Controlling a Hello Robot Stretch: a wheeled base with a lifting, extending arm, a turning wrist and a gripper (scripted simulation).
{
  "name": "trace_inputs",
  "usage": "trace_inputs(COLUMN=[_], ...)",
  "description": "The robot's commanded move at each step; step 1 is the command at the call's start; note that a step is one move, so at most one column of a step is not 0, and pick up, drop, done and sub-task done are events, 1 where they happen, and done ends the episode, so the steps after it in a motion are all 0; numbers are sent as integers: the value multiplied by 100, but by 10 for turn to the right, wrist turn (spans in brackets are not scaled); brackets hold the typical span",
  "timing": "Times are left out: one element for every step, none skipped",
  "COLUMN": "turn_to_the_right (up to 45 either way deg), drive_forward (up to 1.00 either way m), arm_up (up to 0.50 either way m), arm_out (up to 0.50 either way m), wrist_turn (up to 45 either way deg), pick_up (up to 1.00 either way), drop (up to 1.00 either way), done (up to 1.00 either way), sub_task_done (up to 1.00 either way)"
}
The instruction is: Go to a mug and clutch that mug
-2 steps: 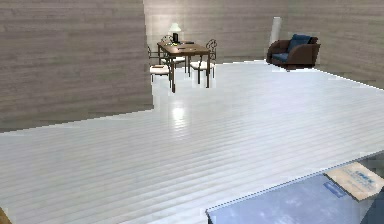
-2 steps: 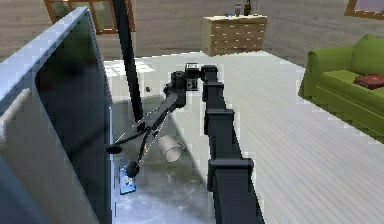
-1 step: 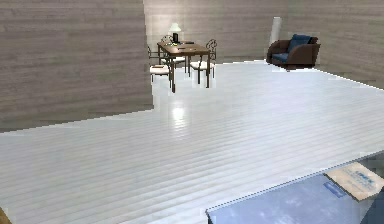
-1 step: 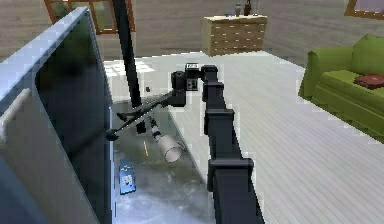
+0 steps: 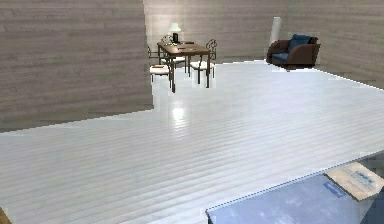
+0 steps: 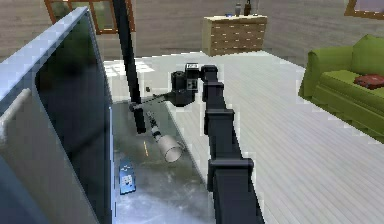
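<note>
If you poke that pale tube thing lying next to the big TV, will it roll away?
Probably: the pale cylinder lies on its side with a round end showing, so it may roll. The surface under it looks smooth and glossy, so it could slide too.

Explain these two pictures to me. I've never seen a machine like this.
This is a wheeled robot with one reaching arm. The forward view looks ahead from the robot: pale floor, a dining table with chairs, a dark armchair. The arm side view looks out sideways: the dark bar is the arm, ending in the gripper. A grey tabletop beside a television bears a pale cylinder and a small blue object. The gripper holds nothing.
</note>
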Motion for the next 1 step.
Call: trace_inputs(turn_to_the_right=[0], drive_forward=[0], arm_up=[0], arm_out=[0], wrist_turn=[150], pick_up=[0], drop=[0], done=[0], sub_task_done=[0])
